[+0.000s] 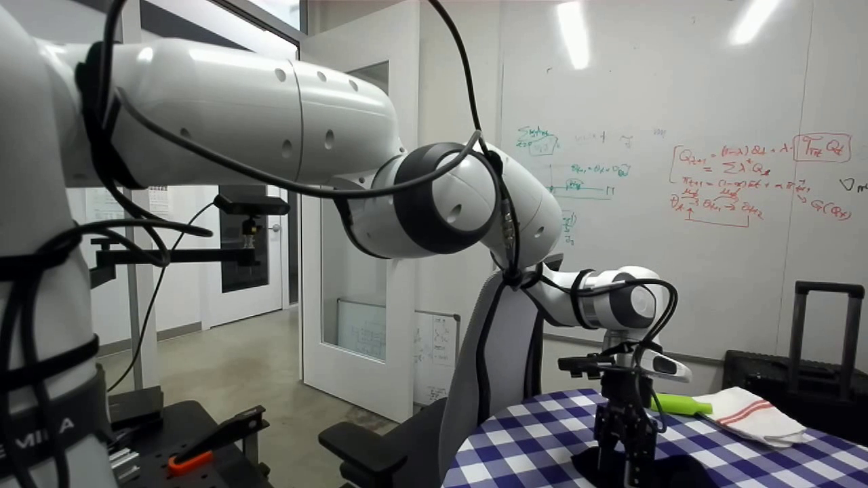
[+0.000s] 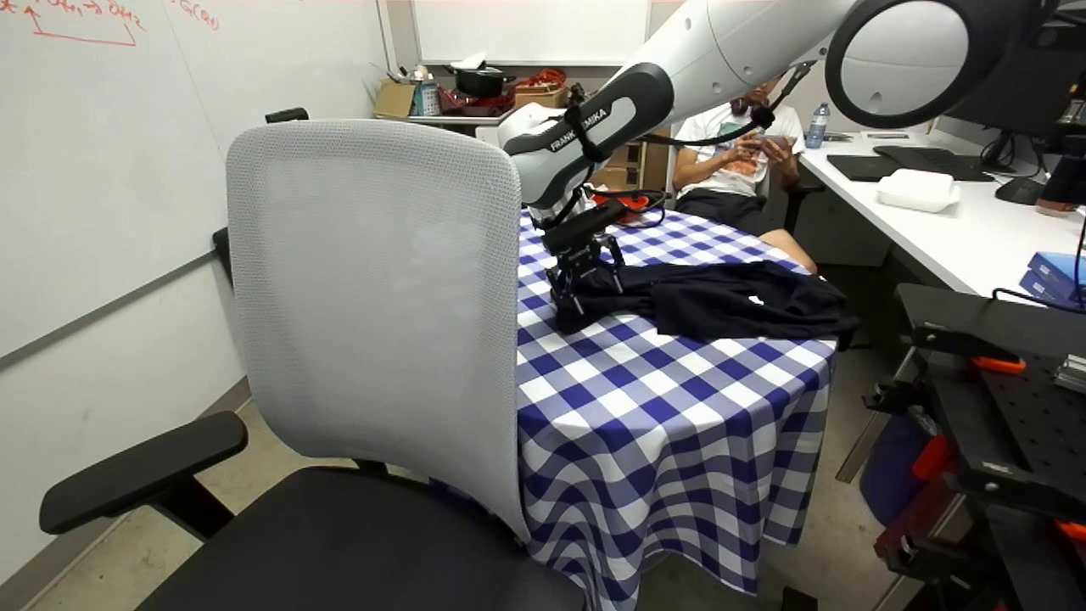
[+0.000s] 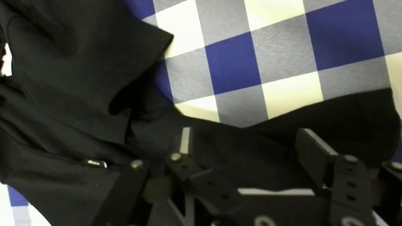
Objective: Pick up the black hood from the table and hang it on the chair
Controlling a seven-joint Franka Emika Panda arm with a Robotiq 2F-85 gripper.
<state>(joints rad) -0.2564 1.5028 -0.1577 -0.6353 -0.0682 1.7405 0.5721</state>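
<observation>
Arm (image 1: pixel 237 115) is white with dark joint rings (image 1: pixel 417 218), black cables (image 1: pixel 468 71), EMIKA lettering (image 2: pixel 592 120); gripper (image 3: pixel 249 148) is black, silver screws (image 3: pixel 176 157).

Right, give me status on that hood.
Gripper open, contact unclear. Black hood rumpled beneath it on table, not yet on chair. Nothing seen blocking the grasp.

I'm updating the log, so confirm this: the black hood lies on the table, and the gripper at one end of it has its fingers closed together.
No: the wrist view shows the gripper open, its fingers apart. The black hood does lie on the table, with the gripper at one end of it.
</observation>
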